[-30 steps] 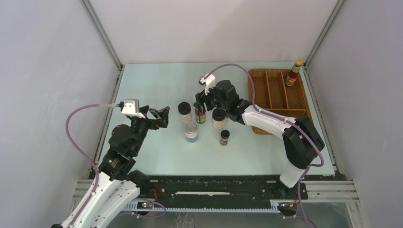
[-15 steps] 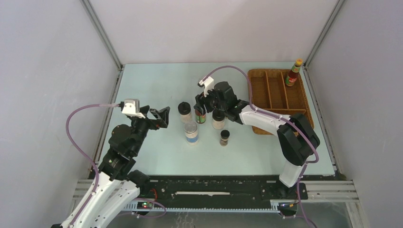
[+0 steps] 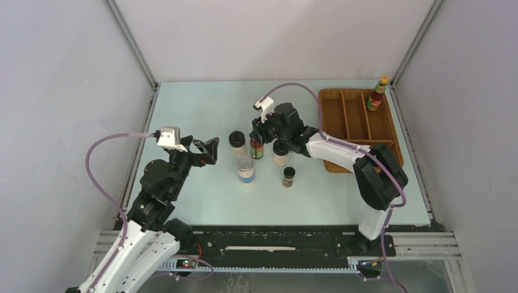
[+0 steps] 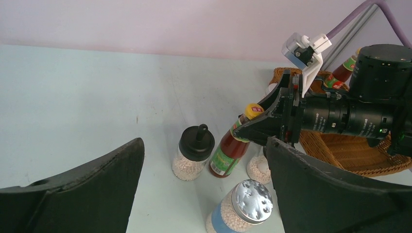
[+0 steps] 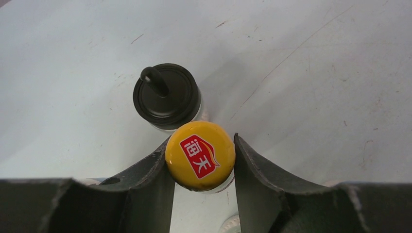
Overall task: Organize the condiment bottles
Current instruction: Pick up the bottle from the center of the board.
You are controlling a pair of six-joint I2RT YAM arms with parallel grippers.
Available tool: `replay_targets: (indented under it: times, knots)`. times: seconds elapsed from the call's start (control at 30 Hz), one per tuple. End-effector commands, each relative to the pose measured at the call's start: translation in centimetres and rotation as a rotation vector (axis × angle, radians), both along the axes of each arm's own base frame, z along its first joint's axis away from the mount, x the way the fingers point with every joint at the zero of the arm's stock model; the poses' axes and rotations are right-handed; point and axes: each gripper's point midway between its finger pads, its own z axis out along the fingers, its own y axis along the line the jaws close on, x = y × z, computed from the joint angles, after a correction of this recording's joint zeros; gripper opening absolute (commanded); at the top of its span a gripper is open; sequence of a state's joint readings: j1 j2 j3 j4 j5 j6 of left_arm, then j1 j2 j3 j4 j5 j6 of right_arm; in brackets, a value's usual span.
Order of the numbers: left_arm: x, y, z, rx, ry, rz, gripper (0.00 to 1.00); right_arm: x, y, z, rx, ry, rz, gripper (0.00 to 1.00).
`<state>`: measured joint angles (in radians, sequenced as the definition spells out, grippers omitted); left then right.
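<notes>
jaws on right arm narrowed onto red sauce bottle (image 5: 200, 162) cap.

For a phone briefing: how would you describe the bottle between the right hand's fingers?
Find the wicker tray on the right, then the jars standing left of it. The red sauce bottle there is the only one with a yellow cap.

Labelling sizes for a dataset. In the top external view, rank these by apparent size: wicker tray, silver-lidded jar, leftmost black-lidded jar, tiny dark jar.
1. wicker tray
2. silver-lidded jar and leftmost black-lidded jar: these look about alike, so they are not ranked
3. tiny dark jar
</notes>
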<state>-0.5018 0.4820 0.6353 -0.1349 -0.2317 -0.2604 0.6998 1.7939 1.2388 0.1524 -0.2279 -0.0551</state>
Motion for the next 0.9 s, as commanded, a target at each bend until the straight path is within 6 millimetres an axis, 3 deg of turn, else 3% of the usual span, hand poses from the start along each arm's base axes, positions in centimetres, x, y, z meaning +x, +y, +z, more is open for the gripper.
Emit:
replay_targets:
  times: [0.0,0.13,0.3,0.87]
  knots:
    - [0.3,-0.3,-0.2,0.016,-0.023,-0.012,1.00,0.8,1.2,2.8,0.059,-0.042,0.018,0.40]
    - [0.2,-0.4,-0.1,0.016,-0.023,-0.015,1.00,0.6,1.3,2.9,0.056,-0.040,0.022,0.25]
    - [0.2,-0.4,0.0,0.013,-0.026,-0.017,1.00,0.4,1.4,3.0,0.047,-0.043,0.020,0.00]
    - [-0.1,0.0,0.0,0.010,-0.034,-0.006,1.00,-0.4,1.3,5.3,0.021,-0.111,0.012,0.00]
